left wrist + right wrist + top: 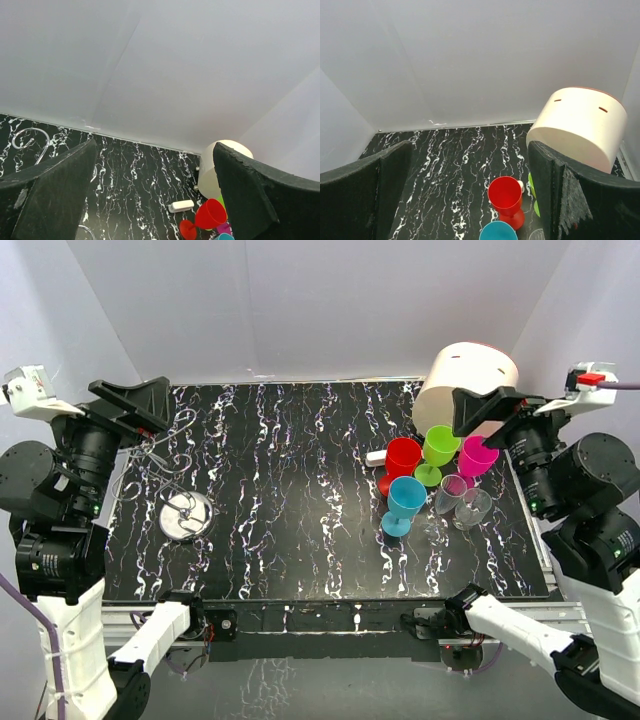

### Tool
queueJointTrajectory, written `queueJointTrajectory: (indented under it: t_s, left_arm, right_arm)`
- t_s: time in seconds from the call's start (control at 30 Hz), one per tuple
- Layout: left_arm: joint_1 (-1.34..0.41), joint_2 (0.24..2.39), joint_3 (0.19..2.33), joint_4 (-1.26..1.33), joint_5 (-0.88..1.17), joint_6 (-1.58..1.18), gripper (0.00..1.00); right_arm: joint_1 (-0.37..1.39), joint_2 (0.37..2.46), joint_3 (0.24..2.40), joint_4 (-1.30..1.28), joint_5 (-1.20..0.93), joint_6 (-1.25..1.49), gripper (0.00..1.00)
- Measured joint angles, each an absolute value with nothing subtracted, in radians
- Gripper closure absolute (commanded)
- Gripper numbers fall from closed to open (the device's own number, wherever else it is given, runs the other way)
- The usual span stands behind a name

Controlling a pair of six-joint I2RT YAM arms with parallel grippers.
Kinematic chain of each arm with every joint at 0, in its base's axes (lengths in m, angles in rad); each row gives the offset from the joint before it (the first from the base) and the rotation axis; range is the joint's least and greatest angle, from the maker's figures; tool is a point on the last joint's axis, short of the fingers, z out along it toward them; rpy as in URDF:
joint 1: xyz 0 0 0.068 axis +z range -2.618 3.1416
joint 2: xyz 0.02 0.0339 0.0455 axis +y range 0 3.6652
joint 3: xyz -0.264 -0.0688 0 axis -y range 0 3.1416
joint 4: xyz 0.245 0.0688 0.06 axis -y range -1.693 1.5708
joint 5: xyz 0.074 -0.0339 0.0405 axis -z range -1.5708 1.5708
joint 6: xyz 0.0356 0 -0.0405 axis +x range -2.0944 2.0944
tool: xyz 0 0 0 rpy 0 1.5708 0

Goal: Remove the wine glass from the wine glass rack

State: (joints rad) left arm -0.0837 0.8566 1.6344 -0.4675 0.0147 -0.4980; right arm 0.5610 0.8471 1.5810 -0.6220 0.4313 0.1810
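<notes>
Both claws hung wide open and empty, left claw (135, 405) high up right by the wine glass rack (186, 515), probably for a clean drop onto it, right claw (492, 408) and the coloured glasses (403, 455) way off to its right; couldn't tell if a wine glass hung there.

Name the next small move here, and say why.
Probably lower the left gripper toward the wine glass rack, which stands nearest that arm. It and the right gripper are open, raised and empty. Whether a clear glass hangs on the wire is too faint to tell.
</notes>
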Motion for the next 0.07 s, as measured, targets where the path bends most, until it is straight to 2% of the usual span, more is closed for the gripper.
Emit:
queueJointTrajectory:
  t_s: [0.07]
  left_arm:
    - [-0.084, 0.857, 1.634, -0.473, 0.010, -0.498, 0.01]
  right_arm:
    - [0.561, 0.858, 1.596, -0.633, 0.448, 0.179, 0.02]
